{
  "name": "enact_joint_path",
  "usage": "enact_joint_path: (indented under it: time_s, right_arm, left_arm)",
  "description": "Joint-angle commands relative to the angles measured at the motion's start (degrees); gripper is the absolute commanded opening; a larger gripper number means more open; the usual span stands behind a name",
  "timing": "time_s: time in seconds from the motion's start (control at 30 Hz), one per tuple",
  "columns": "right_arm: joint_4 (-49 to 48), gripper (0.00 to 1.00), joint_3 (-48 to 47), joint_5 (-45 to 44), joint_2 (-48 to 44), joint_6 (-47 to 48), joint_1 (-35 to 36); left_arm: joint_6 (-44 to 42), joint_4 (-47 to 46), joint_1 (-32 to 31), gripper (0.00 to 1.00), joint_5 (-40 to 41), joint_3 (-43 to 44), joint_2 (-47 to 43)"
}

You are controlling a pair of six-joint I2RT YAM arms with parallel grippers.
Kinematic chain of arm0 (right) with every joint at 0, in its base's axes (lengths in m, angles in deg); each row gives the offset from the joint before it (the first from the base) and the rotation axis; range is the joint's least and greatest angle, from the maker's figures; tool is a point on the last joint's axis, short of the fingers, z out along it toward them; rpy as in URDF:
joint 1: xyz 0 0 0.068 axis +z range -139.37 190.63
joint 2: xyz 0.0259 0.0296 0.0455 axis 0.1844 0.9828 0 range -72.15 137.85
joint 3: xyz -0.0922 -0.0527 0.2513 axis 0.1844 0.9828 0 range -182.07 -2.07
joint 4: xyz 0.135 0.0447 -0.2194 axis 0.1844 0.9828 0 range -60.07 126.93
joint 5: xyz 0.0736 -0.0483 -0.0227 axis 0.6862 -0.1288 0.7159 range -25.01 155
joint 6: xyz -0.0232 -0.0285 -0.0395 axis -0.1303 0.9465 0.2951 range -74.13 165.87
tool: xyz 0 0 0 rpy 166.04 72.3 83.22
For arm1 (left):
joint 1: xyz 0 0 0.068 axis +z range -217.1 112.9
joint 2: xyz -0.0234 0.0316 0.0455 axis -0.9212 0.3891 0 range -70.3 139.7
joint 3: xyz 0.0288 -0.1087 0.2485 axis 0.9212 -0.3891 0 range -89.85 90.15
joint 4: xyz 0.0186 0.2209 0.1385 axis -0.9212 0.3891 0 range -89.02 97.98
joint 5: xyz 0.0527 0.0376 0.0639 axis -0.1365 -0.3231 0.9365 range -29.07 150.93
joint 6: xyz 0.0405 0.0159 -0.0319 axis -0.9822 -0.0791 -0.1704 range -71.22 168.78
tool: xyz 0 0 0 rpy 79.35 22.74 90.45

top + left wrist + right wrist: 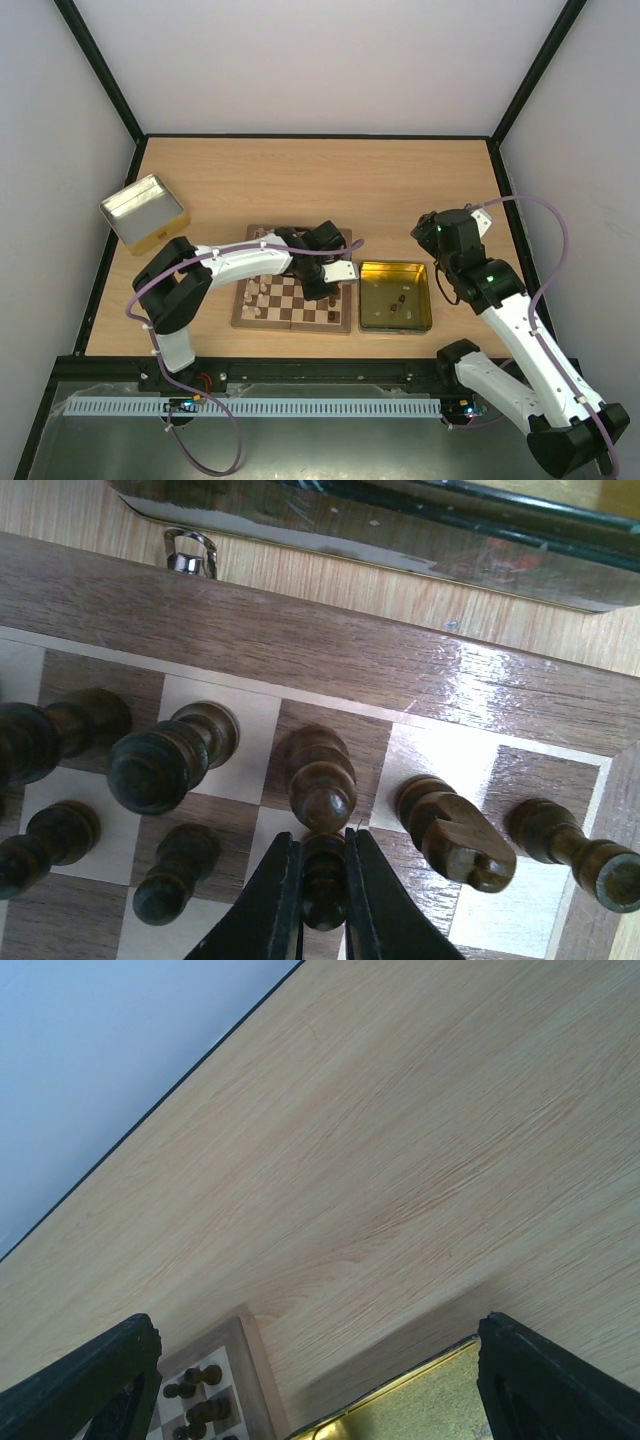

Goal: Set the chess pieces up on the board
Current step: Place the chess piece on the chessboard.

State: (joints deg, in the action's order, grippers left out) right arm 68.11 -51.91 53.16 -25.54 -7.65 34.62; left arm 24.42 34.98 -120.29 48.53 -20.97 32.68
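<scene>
Left wrist view: pinching dark pawn (324, 878) w/ left tool (322, 842), down at board (300, 640), 2nd row nr edge. Set flat mid sq, open slow, lift straight up, no bumping dark pieces (160, 765) beside. Leave right tool (318, 1325) wide, empty, over tabletop (400, 1160).

The left arm (240, 262) stretches rightward, elbow bent; the left tool (322, 837) pinches a dark pawn (324, 885). The right arm (515, 325) stands folded upward, the right tool (320, 1385) spread wide.
</scene>
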Motion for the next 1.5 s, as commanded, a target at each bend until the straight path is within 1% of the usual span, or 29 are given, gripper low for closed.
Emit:
enact_joint_path:
  time_s: [0.0, 1.47]
  right_arm:
    - [-1.67, 0.83, 0.81, 0.17, -0.08, 0.52, -0.18]
    - [-1.84, 0.83, 1.78, 0.85, -0.38, 0.43, -0.17]
  left_arm:
    - [0.15, -0.51, 0.1, 0.02, 1.27, -0.68, 0.49]
    - [0.76, 0.05, 0.45, 0.02, 1.51, -2.78, -1.5]
